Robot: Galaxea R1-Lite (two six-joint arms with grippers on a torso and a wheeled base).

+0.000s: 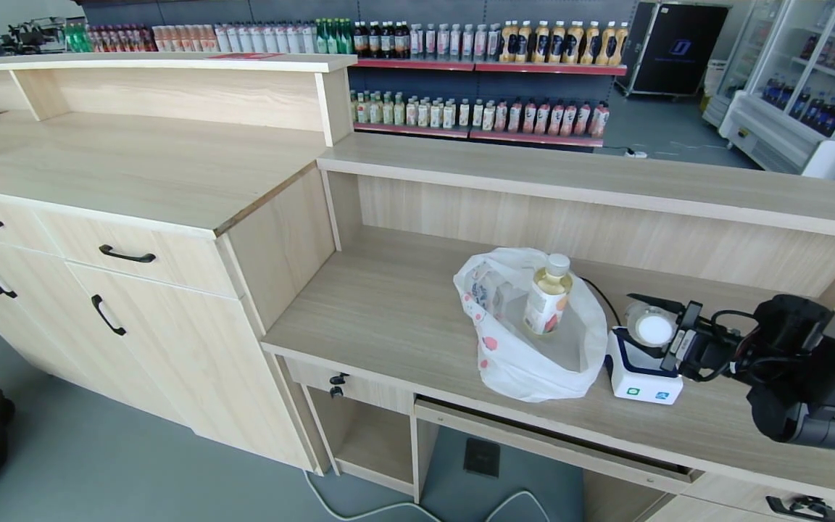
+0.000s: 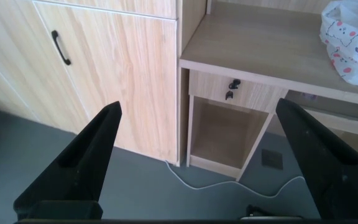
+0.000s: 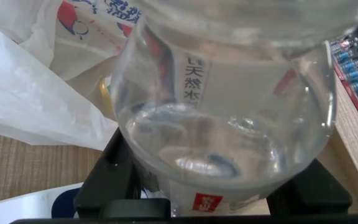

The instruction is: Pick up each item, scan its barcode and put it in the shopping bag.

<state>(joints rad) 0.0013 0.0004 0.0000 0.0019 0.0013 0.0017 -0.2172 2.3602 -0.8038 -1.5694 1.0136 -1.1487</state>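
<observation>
A clear water bottle (image 1: 653, 330) with a white cap stands upright in my right gripper (image 1: 660, 319), which is shut on it just above the white and blue scanner (image 1: 638, 378). The right wrist view looks through the bottle (image 3: 229, 124) between the dark fingers (image 3: 114, 180), with the scanner (image 3: 30, 205) below. Left of the scanner sits the open white shopping bag (image 1: 533, 359) with a yellow drink bottle (image 1: 548, 297) standing inside. My left gripper (image 2: 199, 106) hangs open over the floor beside the desk, holding nothing, and the bag (image 2: 353, 37) lies far off on the desk.
The low desk (image 1: 388, 319) has a raised ledge (image 1: 606, 181) behind it and a taller counter (image 1: 135, 167) with drawers to its left. A black cable (image 1: 606, 297) runs behind the bag. Shelves of bottles (image 1: 475, 72) and a fridge (image 1: 809, 80) stand farther back.
</observation>
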